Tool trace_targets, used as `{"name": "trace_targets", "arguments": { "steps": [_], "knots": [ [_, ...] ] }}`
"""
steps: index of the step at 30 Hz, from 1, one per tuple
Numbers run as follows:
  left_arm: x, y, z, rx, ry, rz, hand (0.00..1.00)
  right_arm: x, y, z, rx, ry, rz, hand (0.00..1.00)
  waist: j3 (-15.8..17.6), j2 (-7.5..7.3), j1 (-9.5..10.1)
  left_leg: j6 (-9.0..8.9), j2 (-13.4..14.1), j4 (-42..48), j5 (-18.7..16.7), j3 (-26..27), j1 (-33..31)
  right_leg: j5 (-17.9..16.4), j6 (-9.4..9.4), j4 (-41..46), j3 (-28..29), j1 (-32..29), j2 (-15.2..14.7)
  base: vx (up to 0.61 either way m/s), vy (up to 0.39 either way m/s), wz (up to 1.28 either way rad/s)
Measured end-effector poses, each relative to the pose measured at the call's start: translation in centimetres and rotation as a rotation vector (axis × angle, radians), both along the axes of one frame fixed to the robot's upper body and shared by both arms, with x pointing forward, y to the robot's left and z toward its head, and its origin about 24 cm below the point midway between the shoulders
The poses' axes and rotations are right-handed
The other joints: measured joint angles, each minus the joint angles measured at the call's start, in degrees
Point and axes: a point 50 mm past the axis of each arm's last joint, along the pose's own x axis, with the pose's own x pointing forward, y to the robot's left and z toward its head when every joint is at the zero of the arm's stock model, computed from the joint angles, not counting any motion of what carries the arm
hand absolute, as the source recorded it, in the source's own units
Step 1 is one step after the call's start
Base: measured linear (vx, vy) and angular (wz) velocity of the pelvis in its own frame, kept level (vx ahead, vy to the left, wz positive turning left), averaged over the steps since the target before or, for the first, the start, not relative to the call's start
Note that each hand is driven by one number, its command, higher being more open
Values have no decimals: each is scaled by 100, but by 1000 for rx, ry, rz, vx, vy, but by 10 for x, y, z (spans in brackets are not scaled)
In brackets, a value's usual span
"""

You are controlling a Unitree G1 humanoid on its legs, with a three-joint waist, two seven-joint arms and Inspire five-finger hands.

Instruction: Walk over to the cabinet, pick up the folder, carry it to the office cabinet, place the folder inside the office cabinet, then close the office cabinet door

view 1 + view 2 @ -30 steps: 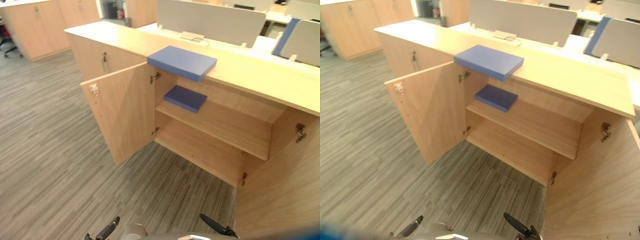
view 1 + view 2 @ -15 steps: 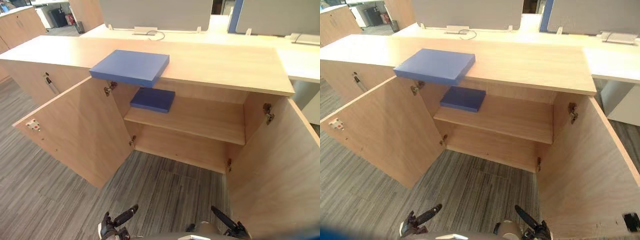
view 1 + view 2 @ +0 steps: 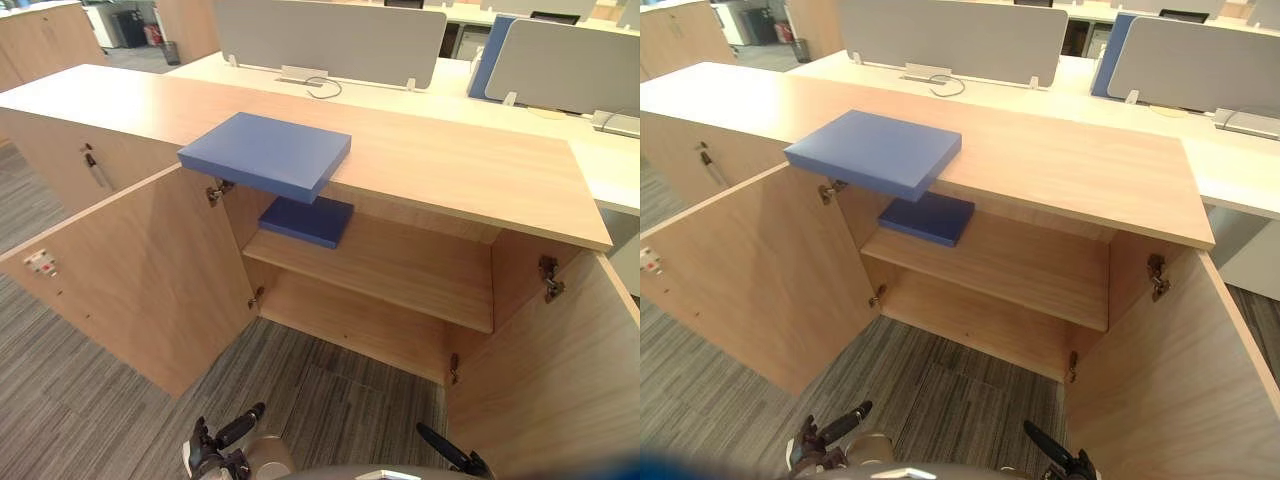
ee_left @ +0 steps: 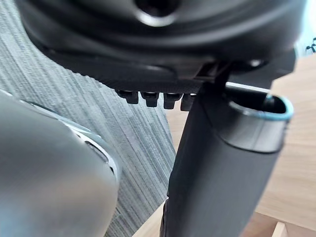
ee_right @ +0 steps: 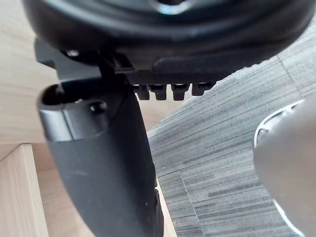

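Observation:
A flat blue folder (image 3: 265,153) lies on the wooden top (image 3: 450,170) of the office cabinet, its near corner overhanging the front edge. A second, darker blue folder (image 3: 308,220) rests on the left end of the inner shelf (image 3: 400,270). Both cabinet doors stand wide open, the left door (image 3: 140,280) and the right door (image 3: 545,380). My left hand (image 3: 222,443) and right hand (image 3: 447,455) hang low over the carpet, well short of the cabinet, holding nothing. In the wrist views the left hand (image 4: 217,163) and right hand (image 5: 103,163) show straight thumbs and relaxed fingers.
Behind the cabinet runs a white desk (image 3: 480,95) with grey divider panels (image 3: 330,40). A closed cabinet section with a handle (image 3: 92,165) adjoins on the left. More wooden cabinets (image 3: 40,30) stand far left. Striped grey carpet (image 3: 330,390) lies between the open doors.
The whole picture has shifted as the camera turned, so the open cabinet now sits squarely ahead. The folders and doors have not moved. Both hands stay low.

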Motion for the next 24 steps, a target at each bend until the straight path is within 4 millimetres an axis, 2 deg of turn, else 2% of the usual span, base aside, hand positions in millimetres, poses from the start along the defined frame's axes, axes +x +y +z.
{"name": "trace_targets", "arguments": {
  "steps": [1, 2, 3, 4, 5, 6, 8, 9, 11, 13, 14, 15, 16, 17, 19, 20, 21, 22, 23, 24],
  "knots": [
    [1, -1, 0, -2, -2, -6, 100, 3, 1, 1, 2, -8, 3, 100, 14, -22, -1, -34, -198, -787, 26, -88, 20, 38, 149, -82, 167, 49, -173, 331, 375, -73],
    [1, -3, -1, -7, 1, -5, 100, 5, -1, 1, -3, -13, 6, 100, -4, 10, 3, -23, -387, -1640, 303, -285, 88, 56, 331, -125, 342, 81, -300, 353, 413, -72],
    [-2, -7, -2, -15, 9, -2, 100, 5, -3, 2, -10, -12, 7, 100, -46, 81, 2, 5, -440, -2036, 588, -438, 129, 60, 423, -147, 416, 103, -327, 386, 489, -69],
    [-6, -9, -5, -30, 33, 0, 100, 4, -10, 2, -25, -4, 8, 100, -125, 222, 13, -297, -515, -2374, 1214, -665, 192, 39, 656, -214, 563, 180, -342, 320, 404, -39],
    [-5, -1, -5, -11, 41, 1, 100, 3, -1, 0, 2, 8, 10, 100, -190, -5, -38, -201, -746, -2423, 1162, -568, 286, 113, 806, -313, 692, 210, -595, 306, 379, -29],
    [-6, 3, -4, 7, 36, 2, 100, 2, 8, -2, 25, 10, 8, 100, -233, -114, -60, -165, -881, -2519, 1141, -477, 344, 221, 774, -384, 752, 215, -735, 213, 248, -10],
    [-7, 7, -4, 19, 47, -9, 100, 4, 13, -2, 46, 4, 14, 100, -315, -207, -46, -100, -1014, -2638, 1103, -307, 488, 535, 867, -522, 886, 256, -891, 209, 248, -29],
    [-10, 6, -6, 13, 59, -11, 100, 7, 15, -2, 52, -9, 18, 100, -342, -186, -44, -48, -1069, -2761, 1082, -187, 642, 722, 934, -521, 1007, 246, -964, 195, 254, -44],
    [-11, 3, -8, 2, 71, -21, 100, 10, 14, -1, 52, -21, 31, 100, -360, -149, -31, 50, -1187, -2998, 1078, 20, 926, 860, 1022, -299, 1212, 182, -1111, 94, 209, -46],
    [-10, -2, -8, -5, 71, -51, 100, 13, 12, 0, 33, -28, 61, 100, -320, -74, -32, 185, -1313, -3170, 1040, 213, 1207, 873, 1011, 408, 1486, -131, -1281, 17, 193, -46],
    [-8, -5, -8, -4, 70, -79, 100, 15, 5, 2, 19, -37, 69, 100, -281, -8, -32, 248, -1411, -3281, 999, 324, 1355, 945, 902, 1174, 1668, -507, -1391, -24, 153, -42],
    [-7, -8, -8, -9, 67, -87, 100, 17, 2, 4, 7, -51, 70, 100, -248, 22, -33, 264, -1497, -3399, 957, 405, 1494, 1065, 707, 1789, 1790, -845, -1487, -19, 195, -41],
    [-9, -8, -9, -11, 75, -87, 100, 19, -1, 5, -7, -66, 68, 100, -218, 81, -75, 277, -1580, -3537, 953, 466, 1681, 1261, 393, 2352, 1747, -1109, -1621, -2, 129, -29],
    [-9, -8, -9, -10, 75, -87, 100, 19, -1, 6, -12, -70, 68, 100, -225, 76, -94, 284, -1602, -3601, 948, 499, 1762, 1324, 316, 2501, 1713, -1170, -1670, 6, 116, -27],
    [-12, -8, -9, -6, 81, -87, 100, 17, 1, 5, -19, -70, 95, 100, -263, 52, -95, 307, -1608, -3803, 938, 558, 1954, 1244, 368, 2651, 1473, -1186, -1765, 17, 20, -25],
    [-12, -8, -9, -6, 81, -94, 100, 19, 1, 6, -22, -73, 112, 100, -269, 54, -116, 309, -1543, -3871, 940, 534, 1984, 931, 469, 2574, 1256, -1216, -1692, 108, -114, -24],
    [-9, -9, -9, -8, 76, -98, 100, 20, 1, 6, -24, -76, 116, 100, -250, 84, -128, 312, -1406, -3871, 945, 508, 1962, 477, 586, 2363, 1061, -1260, -1485, 127, -168, -19],
    [-9, -10, -9, -11, 76, -97, 100, 20, 1, 6, -25, -77, 115, 100, -236, 106, -136, 298, -1311, -3861, 952, 491, 1953, 309, 608, 2195, 976, -1267, -1326, 159, -278, -11],
    [-9, -11, -10, -16, 78, -92, 100, 22, 1, 6, -19, -74, 120, 100, -213, 140, -163, 230, -1106, -3791, 944, 439, 1918, 121, 620, 1671, 952, -1265, -935, 105, -247, 3],
    [-10, -10, -10, -17, 83, -91, 100, 21, 2, 5, -16, -67, 120, 100, -215, 125, -173, 147, -1043, -3752, 940, 397, 1898, 125, 622, 1253, 982, -1235, -771, 156, -318, 33]
  ]
}}
